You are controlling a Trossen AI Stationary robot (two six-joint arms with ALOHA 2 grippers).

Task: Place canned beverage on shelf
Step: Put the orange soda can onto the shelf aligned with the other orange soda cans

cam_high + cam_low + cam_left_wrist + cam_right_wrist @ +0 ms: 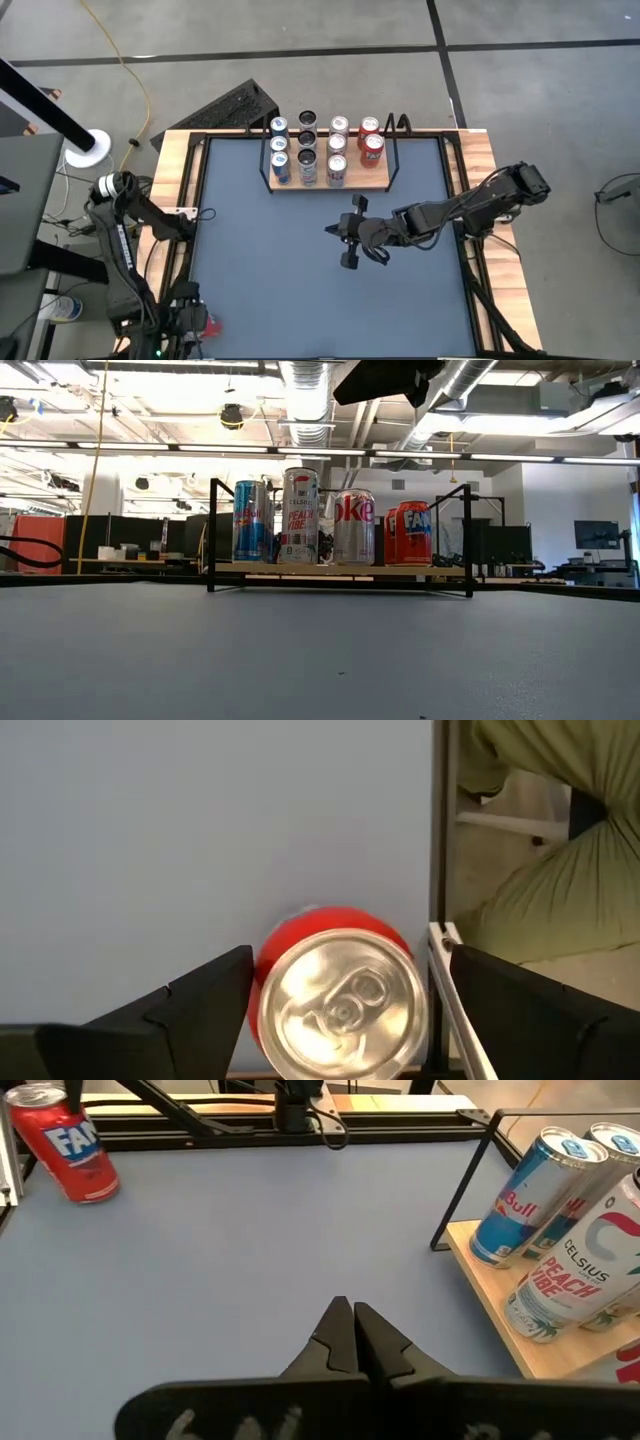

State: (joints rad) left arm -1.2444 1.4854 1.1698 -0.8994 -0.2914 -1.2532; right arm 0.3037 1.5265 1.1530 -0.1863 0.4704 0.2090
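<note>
The left gripper [340,1010] stood open around an upright red can [340,995], not yet clamped. The right gripper [352,1342], empty and closed, hovered before the shelf [330,184], where eleven cans stood; one delivery apparently remained.

Open-plan lab: exposed ducts [305,400], monitors [603,535], workbenches.

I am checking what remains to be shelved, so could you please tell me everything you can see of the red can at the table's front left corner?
The red Fanta can stands upright on the grey-blue tabletop, close to the table's left rail and far from the shelf. Its body is glossy red with white lettering, and its silver top has the pull tab unopened. The left tool is open around it, one finger on each side; whether they touch it is unclear.
</note>
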